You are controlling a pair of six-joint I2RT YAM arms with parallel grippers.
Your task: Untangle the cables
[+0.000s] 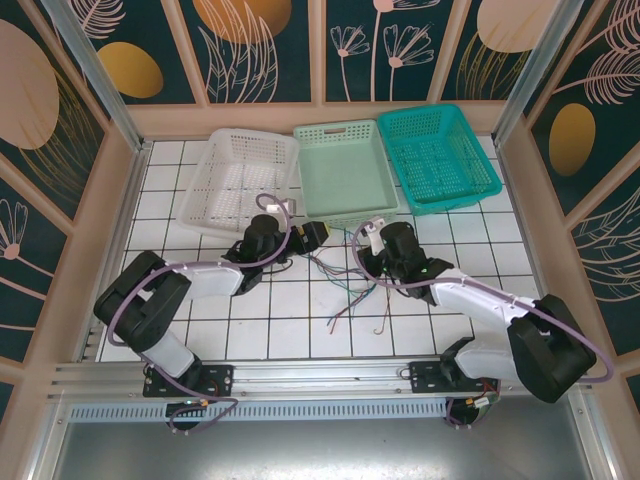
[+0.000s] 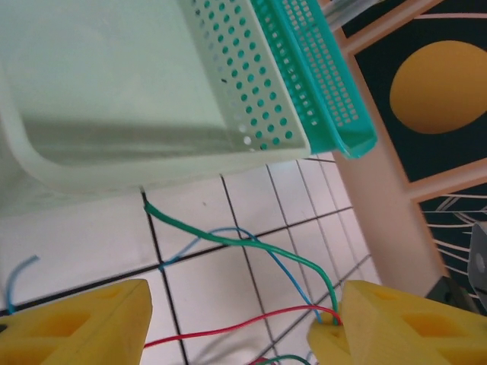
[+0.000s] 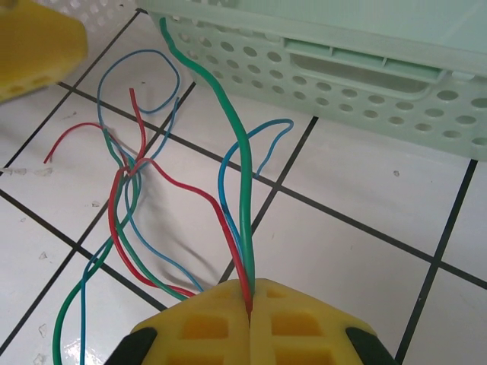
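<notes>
Closest to the right wrist lens, the right gripper (image 3: pixel 249 300) is pressing its two yellow fingers (image 3: pixel 205 327) flat together. A green and a red strand of the cables (image 3: pixel 243 175) are running straight into the seam between them, so it is clamping those two wires. That hold is probably serving as an anchor: with one end pinned, the other arm can draw strands out of the knot. The rest of the bundle is trailing away to the left and far side over the white tiles. There red, blue and green strands are crossing in a small knot, just short of the pale green basket (image 3: pixel 342 61).

The left gripper (image 2: pixel 236 327) is standing with its fingers well apart, clamping nothing. Red, green and blue wires are crossing the tile between them. The red and green ones are reaching the tip of the right-hand finger, touching it or just beside it; I cannot tell which. It seems to be lining up to take a strand.

From above, the cables are lying on the table (image 1: pixel 250 320) between the two grippers and straggling nearer, towards the arm bases. The white basket (image 1: pixel 195 195) and teal basket (image 1: pixel 488 170) are flanking the pale green one on the far side, likely waiting for separated wires.
</notes>
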